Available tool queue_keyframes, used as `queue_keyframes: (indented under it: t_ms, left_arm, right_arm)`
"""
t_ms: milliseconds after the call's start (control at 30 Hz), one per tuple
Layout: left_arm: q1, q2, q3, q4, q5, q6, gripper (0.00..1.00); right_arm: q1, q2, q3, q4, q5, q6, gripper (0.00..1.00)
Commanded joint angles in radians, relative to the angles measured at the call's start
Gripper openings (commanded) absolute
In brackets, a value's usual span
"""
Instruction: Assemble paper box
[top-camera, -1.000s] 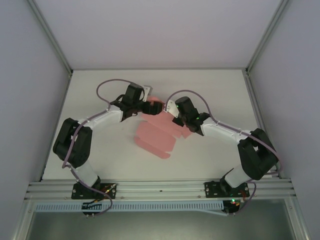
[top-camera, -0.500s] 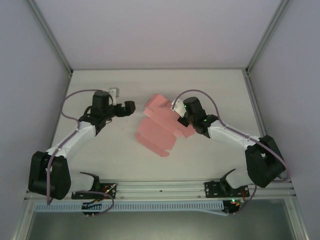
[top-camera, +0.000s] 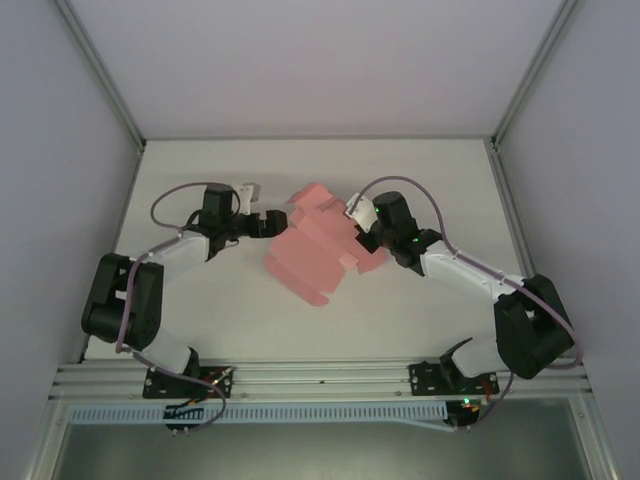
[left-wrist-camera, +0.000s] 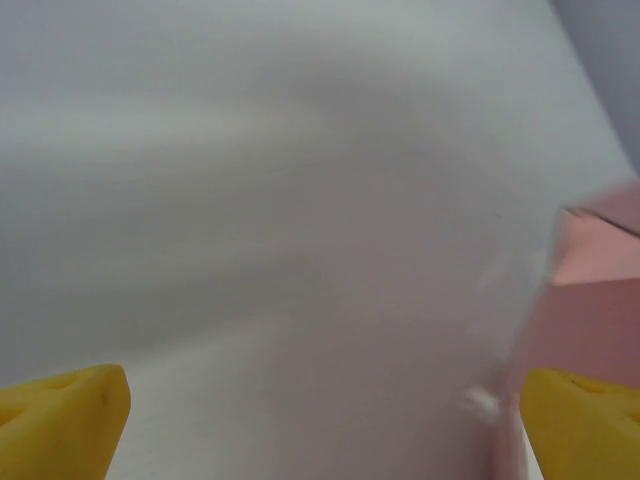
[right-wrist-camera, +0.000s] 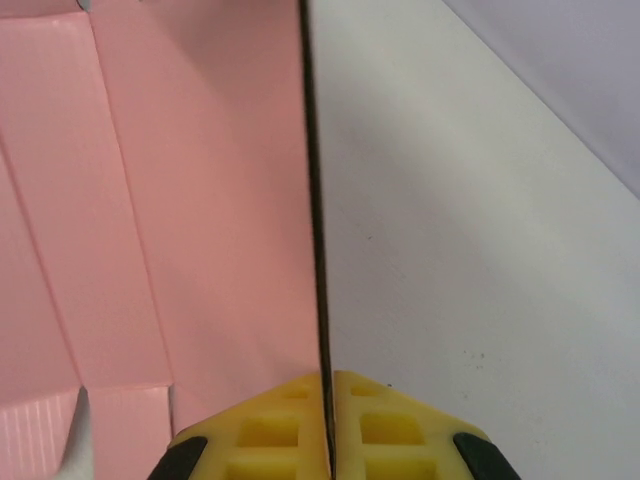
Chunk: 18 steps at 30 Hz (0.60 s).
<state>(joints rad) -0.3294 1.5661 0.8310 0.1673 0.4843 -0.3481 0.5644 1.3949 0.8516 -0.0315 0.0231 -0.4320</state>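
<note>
Pink paper box (top-camera: 312, 250) lies near the middle of the white table (top-camera: 200, 175), between the two arms. It is not a shut box. It is a thin sheet with flaps and folds, bent in some places. Its near part rests on the table.

The right gripper (top-camera: 360, 228) is at the right side of the paper. Its jaws are pressed together and pinch a flap of the paper. In the right wrist view the right gripper (right-wrist-camera: 325, 435) holds the thin edge of the flap, and that edge runs straight up the middle. The pink paper (right-wrist-camera: 190, 200) is on the left of the edge. The bare table (right-wrist-camera: 460, 260) is on the right of it.

The left gripper (top-camera: 265, 222) is just beside the left side of the paper and points at it. Its jaws are spread wide and hold nothing. In the left wrist view the left gripper (left-wrist-camera: 322, 425) shows one of its yellow fingers (left-wrist-camera: 60, 420) low in each corner, far apart. White table is between them. A bit of the pink paper (left-wrist-camera: 595, 300) is at the right side, close to the finger there. I cannot tell if that finger touches the paper.
</note>
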Motion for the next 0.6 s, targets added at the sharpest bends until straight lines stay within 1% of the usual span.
queue_keyframes:
  t_ms: [0,67,133,233,333,400,467,567]
  left_arm:
    - [-0.050,0.000,0.016,0.075,0.118,0.089,1.00]
    - [-0.077,-0.001,0.010,0.075,0.114,0.109,1.00]
    - [-0.099,0.009,0.012,0.071,0.084,0.113,1.00]
    - [-0.121,0.054,0.054,0.032,0.009,0.103,1.00]
    - [-0.148,0.090,0.097,0.002,-0.064,0.102,1.00]
    - [-0.167,0.089,0.106,-0.004,-0.103,0.104,1.00]
    - [-0.175,0.071,0.100,-0.009,-0.119,0.102,1.00]
    - [-0.174,0.012,0.064,-0.022,-0.127,0.104,1.00]
  right_arm:
    - [-0.009,-0.017,0.011,0.011,-0.025,0.051,0.00]
    - [-0.011,-0.015,0.009,0.013,-0.031,0.063,0.00]
    - [-0.013,-0.012,0.009,0.015,-0.047,0.072,0.00]
    - [-0.013,-0.012,0.007,0.014,-0.121,0.062,0.00]
    - [-0.011,-0.008,0.001,0.016,-0.143,0.043,0.00]
    - [-0.009,0.000,0.002,0.014,-0.126,0.036,0.00]
    - [-0.009,0.005,0.010,0.003,-0.099,0.025,0.00]
    - [0.001,0.013,0.023,-0.004,0.003,-0.006,0.00]
